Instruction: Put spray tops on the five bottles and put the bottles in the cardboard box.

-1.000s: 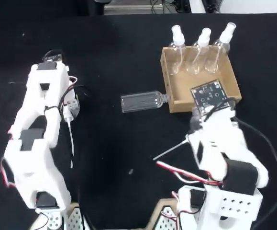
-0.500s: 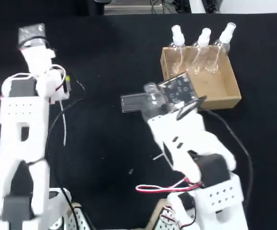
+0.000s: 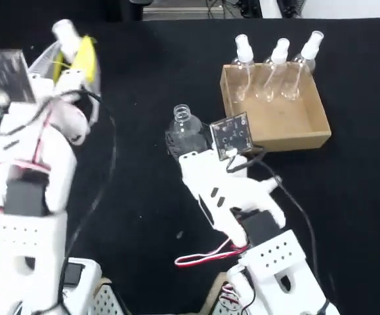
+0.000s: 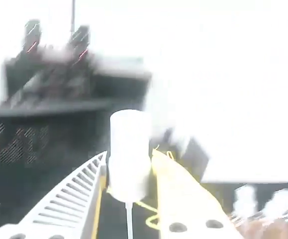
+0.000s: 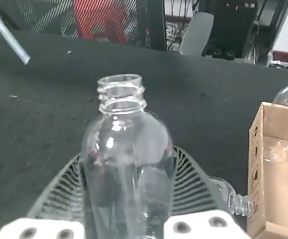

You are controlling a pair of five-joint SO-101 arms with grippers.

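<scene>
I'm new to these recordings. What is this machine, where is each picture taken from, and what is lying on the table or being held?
These are two small white robot arms at a black table. One picture looks down from a fixed camera above. The other two come from a camera on each arm's wrist, looking along its claw. The left claw is shut on a white spray top. The right claw grips a clear bottle upright, with its neck open. The cardboard box holds three bottles that already have spray tops and lean on its far wall. Another topless bottle lies beside the box.
</scene>
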